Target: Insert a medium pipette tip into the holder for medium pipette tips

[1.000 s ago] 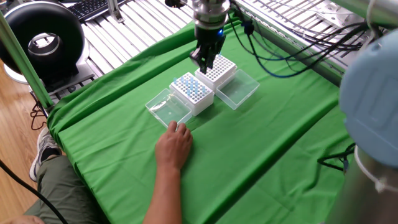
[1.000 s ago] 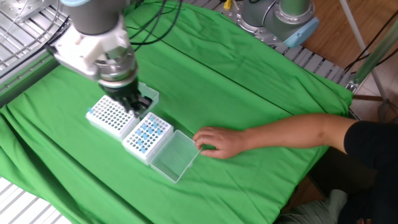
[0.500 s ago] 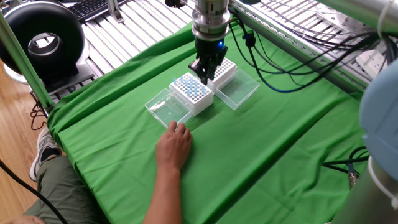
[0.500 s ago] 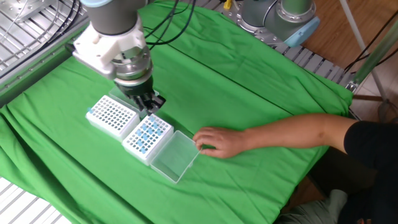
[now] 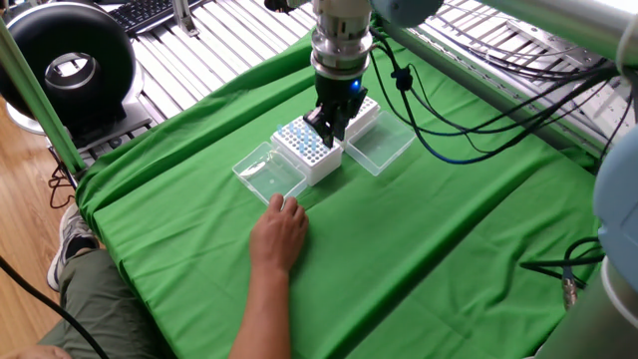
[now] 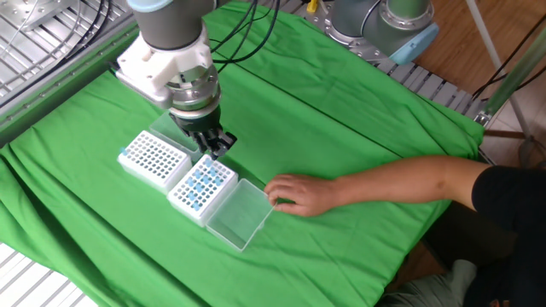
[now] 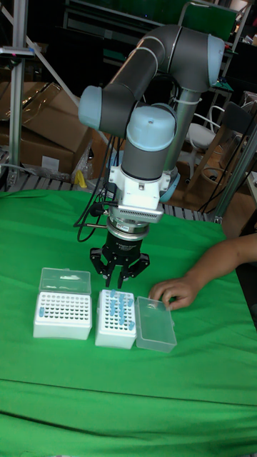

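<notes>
Nearest the camera in the tall fixed view, a green cloth (image 7: pixel 128 400) covers the table. On it stand two white pipette tip racks side by side. The left rack (image 7: pixel 63 314) has its clear lid lying flat behind it and shows rows of mostly open holes. The right rack (image 7: pixel 116 319), the holder with blue-topped tips standing in it, has its clear lid (image 7: pixel 155 325) lying flat just to its right. A person's hand (image 7: pixel 173 291) rests on the cloth, fingertips touching or just beside that lid's far corner.

Directly behind and above the holder hangs the gripper (image 7: pixel 119 280), pointing straight down, its two black fingers spread a little apart. No tip is pinched between them. In the other fixed view the gripper (image 6: pixel 216 151) sits over the far edge of the holder (image 6: pixel 203 189).

Farther back, the grey arm (image 7: pixel 153 93) rises and bends over, with cardboard boxes (image 7: pixel 32 136) in the background
</notes>
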### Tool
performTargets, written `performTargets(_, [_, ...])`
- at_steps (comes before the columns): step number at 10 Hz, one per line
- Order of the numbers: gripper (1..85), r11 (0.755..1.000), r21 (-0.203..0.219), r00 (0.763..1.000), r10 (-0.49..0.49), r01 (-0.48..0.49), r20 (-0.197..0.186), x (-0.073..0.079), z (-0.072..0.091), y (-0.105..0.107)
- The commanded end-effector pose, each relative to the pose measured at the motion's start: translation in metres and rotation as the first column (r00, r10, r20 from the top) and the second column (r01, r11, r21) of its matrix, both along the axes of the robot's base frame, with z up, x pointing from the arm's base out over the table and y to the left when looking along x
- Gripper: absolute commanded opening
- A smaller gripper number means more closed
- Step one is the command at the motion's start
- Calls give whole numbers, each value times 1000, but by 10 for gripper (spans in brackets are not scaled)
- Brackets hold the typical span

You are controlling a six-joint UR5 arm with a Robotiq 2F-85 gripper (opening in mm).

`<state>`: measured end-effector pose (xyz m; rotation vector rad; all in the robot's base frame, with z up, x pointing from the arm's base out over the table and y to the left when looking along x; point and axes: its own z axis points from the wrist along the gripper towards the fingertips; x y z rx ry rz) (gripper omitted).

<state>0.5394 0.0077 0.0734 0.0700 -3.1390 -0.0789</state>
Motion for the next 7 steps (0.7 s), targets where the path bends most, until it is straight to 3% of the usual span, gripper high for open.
performTargets(1, [300, 1000, 20, 1000, -17, 17, 15, 0, -6, 7])
performTargets(7, [250, 1000, 14, 999, -15, 15, 36, 7, -12, 5])
